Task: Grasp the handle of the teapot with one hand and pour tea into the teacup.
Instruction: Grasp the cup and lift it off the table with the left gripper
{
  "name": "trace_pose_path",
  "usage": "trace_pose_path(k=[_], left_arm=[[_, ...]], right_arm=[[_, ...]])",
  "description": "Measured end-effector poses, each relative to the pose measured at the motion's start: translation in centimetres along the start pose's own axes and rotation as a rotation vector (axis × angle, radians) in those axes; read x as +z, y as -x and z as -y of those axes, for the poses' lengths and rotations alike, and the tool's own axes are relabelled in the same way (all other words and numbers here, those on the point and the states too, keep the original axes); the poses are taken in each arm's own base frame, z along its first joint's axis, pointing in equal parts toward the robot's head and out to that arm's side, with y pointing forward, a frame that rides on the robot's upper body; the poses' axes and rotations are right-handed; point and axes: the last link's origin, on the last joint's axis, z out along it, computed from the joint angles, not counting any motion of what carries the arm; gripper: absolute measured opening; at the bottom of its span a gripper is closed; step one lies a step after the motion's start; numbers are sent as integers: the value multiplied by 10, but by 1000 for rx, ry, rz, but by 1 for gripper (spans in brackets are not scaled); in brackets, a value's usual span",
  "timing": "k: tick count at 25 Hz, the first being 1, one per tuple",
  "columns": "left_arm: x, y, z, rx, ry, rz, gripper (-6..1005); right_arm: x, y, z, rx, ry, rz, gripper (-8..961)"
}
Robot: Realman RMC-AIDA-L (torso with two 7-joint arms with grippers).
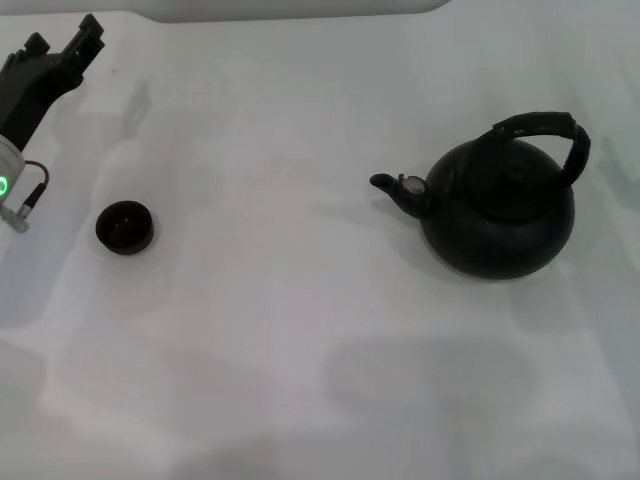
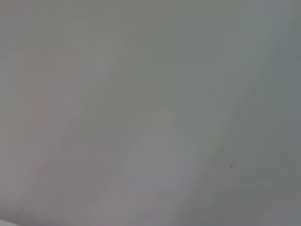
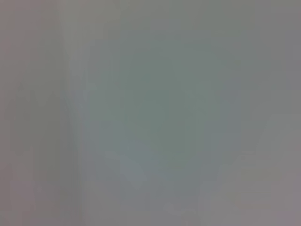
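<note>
The round matte black teapot stands upright on the white table at the right, its short spout pointing left. Its thick black arched handle spans the top and nothing touches it. The tiny dark teacup with a reddish inside sits far to the left, well apart from the teapot. My left gripper hangs at the far left, behind the teacup, with nothing in it. The right gripper is out of view. Both wrist views hold only blank pale surface.
A white cloth-covered table fills the head view. A wide stretch of bare cloth lies between teacup and teapot and along the front. The left arm's body, with a green light, sits at the left edge.
</note>
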Motion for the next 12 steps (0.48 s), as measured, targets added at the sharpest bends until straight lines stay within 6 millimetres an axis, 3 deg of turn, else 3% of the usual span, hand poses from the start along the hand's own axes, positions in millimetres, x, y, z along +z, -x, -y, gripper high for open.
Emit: trace_pose_path(k=[12], left_arm=[[0, -1, 0, -2, 2, -3, 877]], right_arm=[[0, 0, -1, 4, 1, 3, 873]])
